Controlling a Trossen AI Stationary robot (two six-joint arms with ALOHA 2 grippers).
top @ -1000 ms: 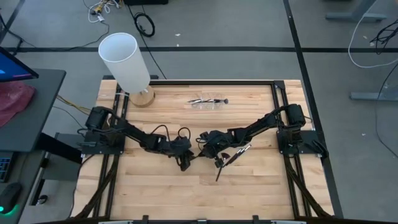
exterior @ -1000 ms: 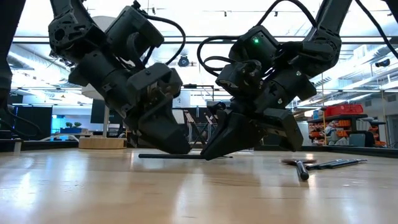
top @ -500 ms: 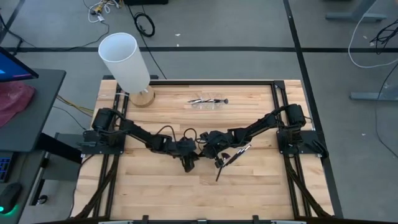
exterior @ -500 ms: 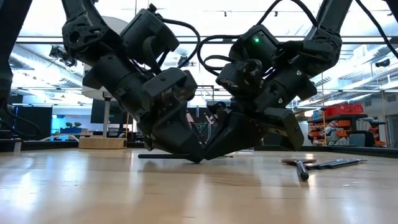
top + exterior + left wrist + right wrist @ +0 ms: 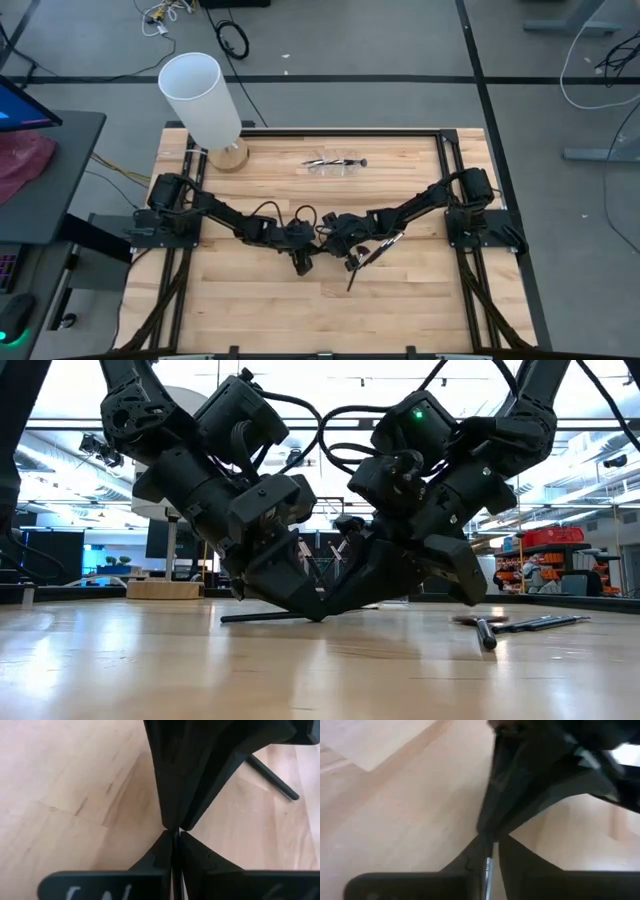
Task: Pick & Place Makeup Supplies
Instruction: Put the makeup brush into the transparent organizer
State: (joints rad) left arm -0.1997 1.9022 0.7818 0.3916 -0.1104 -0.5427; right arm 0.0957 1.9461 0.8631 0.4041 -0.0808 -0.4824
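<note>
The pale, honey-striped wooden table is carrying two black arms, and beside them black, silver-banded brushes are lying. At the table's far corner a plain white cylinder is standing on a tan base.

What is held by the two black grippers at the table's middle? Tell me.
In the low view, a thin dark makeup brush is held just over the light wooden table, between the fingers of the two grippers where they meet. Its far end is covered.

Pale smooth wood table; matt white cylinder.
</note>
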